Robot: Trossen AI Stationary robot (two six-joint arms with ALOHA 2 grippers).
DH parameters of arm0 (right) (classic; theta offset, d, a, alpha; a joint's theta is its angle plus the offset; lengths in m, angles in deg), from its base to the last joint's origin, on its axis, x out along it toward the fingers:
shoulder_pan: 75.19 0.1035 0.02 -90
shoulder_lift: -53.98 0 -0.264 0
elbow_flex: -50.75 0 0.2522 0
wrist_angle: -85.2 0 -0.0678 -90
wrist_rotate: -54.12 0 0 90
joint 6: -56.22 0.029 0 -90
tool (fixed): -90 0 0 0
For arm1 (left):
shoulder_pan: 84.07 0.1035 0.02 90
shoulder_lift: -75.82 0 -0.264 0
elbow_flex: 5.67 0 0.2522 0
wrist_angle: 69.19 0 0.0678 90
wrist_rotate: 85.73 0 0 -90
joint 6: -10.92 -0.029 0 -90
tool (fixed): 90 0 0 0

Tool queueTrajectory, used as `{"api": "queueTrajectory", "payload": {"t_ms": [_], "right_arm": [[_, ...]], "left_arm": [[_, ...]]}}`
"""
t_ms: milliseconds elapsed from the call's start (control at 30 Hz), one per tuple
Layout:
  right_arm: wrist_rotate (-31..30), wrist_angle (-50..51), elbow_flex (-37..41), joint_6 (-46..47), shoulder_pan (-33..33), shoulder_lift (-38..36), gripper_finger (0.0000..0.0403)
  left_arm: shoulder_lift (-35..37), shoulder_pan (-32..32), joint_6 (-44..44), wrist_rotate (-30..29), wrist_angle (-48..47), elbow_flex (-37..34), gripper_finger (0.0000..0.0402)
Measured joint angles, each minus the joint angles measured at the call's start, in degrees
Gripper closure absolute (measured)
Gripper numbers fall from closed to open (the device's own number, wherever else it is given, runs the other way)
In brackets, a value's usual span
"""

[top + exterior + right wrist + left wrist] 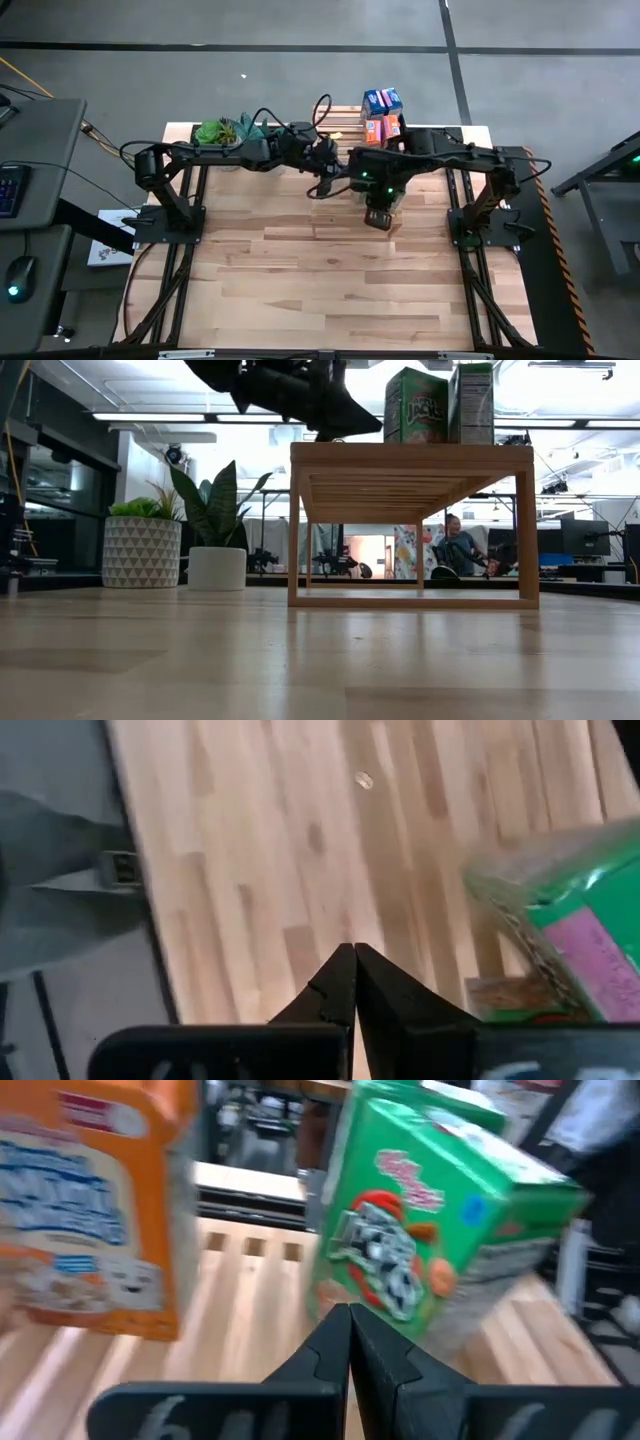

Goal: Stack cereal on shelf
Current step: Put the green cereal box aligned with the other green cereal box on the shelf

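Observation:
The pale wooden shelf (410, 457) stands at the table's far middle (343, 118). Cereal boxes stand on its top: blue (382, 99) and orange (380, 128) in the high view, two green ones (415, 405) (472, 402) in the low view. My left gripper (348, 1342) is shut above the shelf's slats (250, 1250), between an orange box (90, 1210) and a green box (430, 1230). My right gripper (353, 975) is shut above the tabletop near the shelf's front (378, 215). Another green box (560, 920) shows beside it. My left gripper's shut fingertips (340, 1330) stand right in front of the green box's lower corner (335, 1295); I cannot tell whether they touch it. My right gripper touches nothing.
Two potted plants (140, 545) (215, 525) stand at the table's far left (225, 130), next to the shelf. Bare plank tabletop (320, 280) stretches toward the near edge. The arm bases stand at the left (165, 215) and right (480, 220) edges. A person sits in the room behind (460, 540).

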Motion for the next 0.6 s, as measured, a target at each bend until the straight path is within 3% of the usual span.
{"api": "queueTrajectory", "payload": {"t_ms": [200, 467, 600], "right_arm": [[-0.21, -0.08, -7.26, 0.76, 0.39, -0.97, 0.0403], [-17.06, -0.04, -10.74, 10.51, -0.16, -4.82, 0.0403], [-21.32, -0.04, -10.77, 12.88, -1.01, -5.76, 0.0403]], "left_arm": [[0.0, -0.68, -0.1, -4.2, 1.03, 0.0, 0.0401], [0.02, -3.32, -0.04, -8.01, 1.11, -0.02, 0.0401], [0.0, -4.45, 0.71, -8.77, 0.79, -0.02, 0.0401]]}}
